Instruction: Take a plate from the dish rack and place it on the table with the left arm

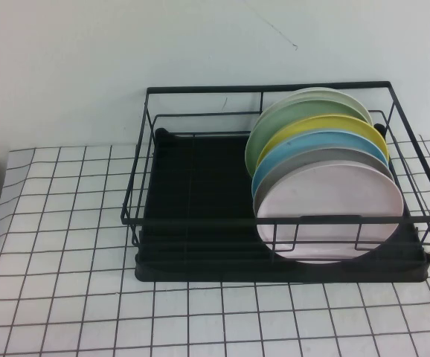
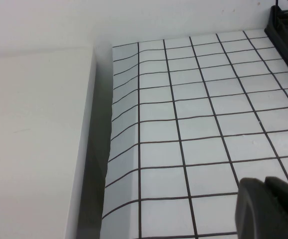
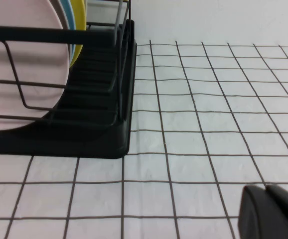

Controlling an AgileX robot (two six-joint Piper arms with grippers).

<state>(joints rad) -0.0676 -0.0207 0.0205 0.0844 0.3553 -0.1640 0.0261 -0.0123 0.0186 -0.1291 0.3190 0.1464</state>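
The pale pink plate (image 1: 328, 217) stands upright at the front of a row of plates in the black wire dish rack (image 1: 200, 195) on the gridded table (image 1: 66, 223). It also shows in the right wrist view (image 3: 19, 69), behind the rack's wires (image 3: 104, 119). My left gripper (image 2: 266, 185) is shut and empty, low over the table's left part near its edge; a corner of the rack (image 2: 287, 30) is far from it. My right gripper (image 3: 264, 191) is shut and empty, low over the table to the right of the rack. Neither arm shows in the high view.
Behind the pink plate stand a grey plate (image 1: 326, 158), a light blue plate (image 1: 315, 141), a yellow plate (image 1: 326, 123) and a green plate (image 1: 289, 111). A white block (image 2: 34, 144) borders the table's left edge. A white wall rises behind the rack.
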